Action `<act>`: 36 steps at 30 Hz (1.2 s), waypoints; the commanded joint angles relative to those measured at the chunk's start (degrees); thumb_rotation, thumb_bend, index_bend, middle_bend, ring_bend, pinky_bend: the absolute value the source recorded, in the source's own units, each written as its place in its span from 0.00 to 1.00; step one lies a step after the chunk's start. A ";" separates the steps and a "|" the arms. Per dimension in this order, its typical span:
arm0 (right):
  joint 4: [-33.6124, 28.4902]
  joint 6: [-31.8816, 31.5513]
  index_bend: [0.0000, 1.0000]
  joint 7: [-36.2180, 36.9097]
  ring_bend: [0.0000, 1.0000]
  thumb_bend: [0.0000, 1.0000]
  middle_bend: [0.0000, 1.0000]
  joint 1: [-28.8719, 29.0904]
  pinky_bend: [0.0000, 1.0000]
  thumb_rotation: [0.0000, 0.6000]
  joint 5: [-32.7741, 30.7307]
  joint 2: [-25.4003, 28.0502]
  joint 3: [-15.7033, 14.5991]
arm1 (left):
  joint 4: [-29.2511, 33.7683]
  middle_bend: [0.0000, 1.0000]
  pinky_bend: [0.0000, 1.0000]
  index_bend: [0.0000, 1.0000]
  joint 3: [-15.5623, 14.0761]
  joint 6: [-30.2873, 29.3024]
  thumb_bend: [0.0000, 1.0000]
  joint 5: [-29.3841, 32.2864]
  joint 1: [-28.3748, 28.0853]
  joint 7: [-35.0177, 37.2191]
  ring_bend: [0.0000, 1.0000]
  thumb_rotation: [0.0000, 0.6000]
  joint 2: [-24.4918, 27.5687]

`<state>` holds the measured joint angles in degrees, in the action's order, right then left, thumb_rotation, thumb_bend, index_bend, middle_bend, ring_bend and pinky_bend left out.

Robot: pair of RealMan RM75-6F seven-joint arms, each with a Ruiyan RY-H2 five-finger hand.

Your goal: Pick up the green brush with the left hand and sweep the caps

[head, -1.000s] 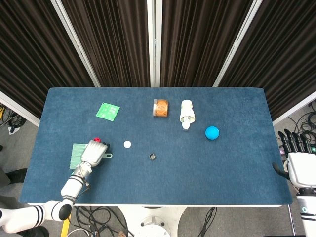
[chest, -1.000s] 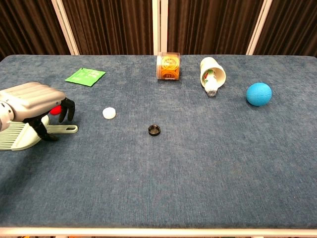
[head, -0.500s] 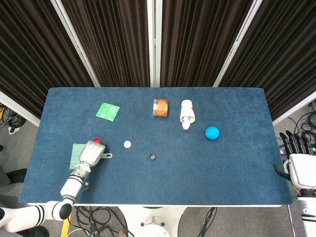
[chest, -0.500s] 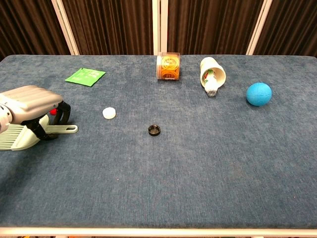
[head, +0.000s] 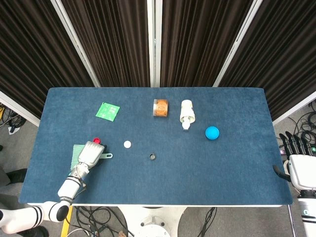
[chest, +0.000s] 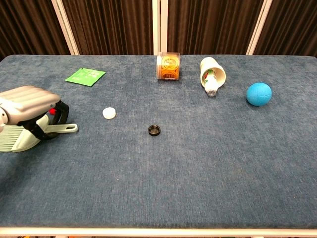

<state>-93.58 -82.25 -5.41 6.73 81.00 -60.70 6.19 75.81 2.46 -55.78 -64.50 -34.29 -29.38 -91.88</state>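
Note:
The green brush (chest: pixel 15 141) lies flat on the blue table at the left, its pale handle (chest: pixel 67 129) pointing right. My left hand (chest: pixel 29 101) sits on top of it, dark fingers curled down around the handle. From the head view the hand (head: pixel 89 153) covers most of the brush (head: pixel 75 153). A red cap (head: pixel 97 140) shows just beyond the fingers. A white cap (chest: pixel 109 113) and a black ring cap (chest: pixel 155 130) lie to the right. My right hand (head: pixel 298 165) hangs off the table's right edge, fingers apart, holding nothing.
A green packet (chest: pixel 85 76) lies at the back left. At the back middle an orange-filled clear jar (chest: pixel 168 66) and a white bottle (chest: pixel 212 73) lie on their sides. A blue ball (chest: pixel 259 93) rests at the right.
My left hand has settled lower onto the brush and its fingers have curled tighter around the handle. The caps and the right hand have not moved.

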 commanded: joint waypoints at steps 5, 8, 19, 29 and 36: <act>-0.53 -0.62 0.00 0.04 0.00 0.12 0.02 -0.36 0.00 1.00 0.30 0.40 -0.10 | 1.31 0.58 0.97 0.54 1.44 -3.79 0.46 -8.94 1.90 19.97 0.80 1.00 5.17; -0.90 -1.03 0.00 -0.16 0.00 0.12 0.02 -0.53 0.00 1.00 0.56 0.61 -0.14 | -0.98 0.59 0.97 0.54 2.25 -7.95 0.48 -14.18 2.98 31.85 0.80 1.00 6.23; -2.53 -2.07 0.00 -1.19 0.00 0.12 0.02 -0.98 0.00 1.00 1.07 1.46 -0.15 | -24.76 0.61 0.96 0.56 7.06 -12.39 0.49 -17.28 1.75 64.10 0.78 1.00 -0.43; -3.58 -2.15 0.00 -2.29 0.00 0.12 0.02 -1.36 0.00 1.00 0.17 1.48 -0.13 | -42.44 0.61 0.95 0.56 5.12 -10.04 0.49 -20.81 -2.39 80.36 0.77 1.00 -9.05; -4.73 -2.30 0.00 -3.36 0.00 0.12 0.02 -1.66 0.00 1.00 -0.35 1.99 -0.13 | -48.88 0.61 0.95 0.57 3.37 -8.14 0.49 -22.19 -4.09 85.66 0.77 1.00 -12.78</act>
<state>-98.22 -84.52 -8.68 5.12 80.71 -58.76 6.08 28.15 6.48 -64.60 -86.11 -37.78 55.38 -103.71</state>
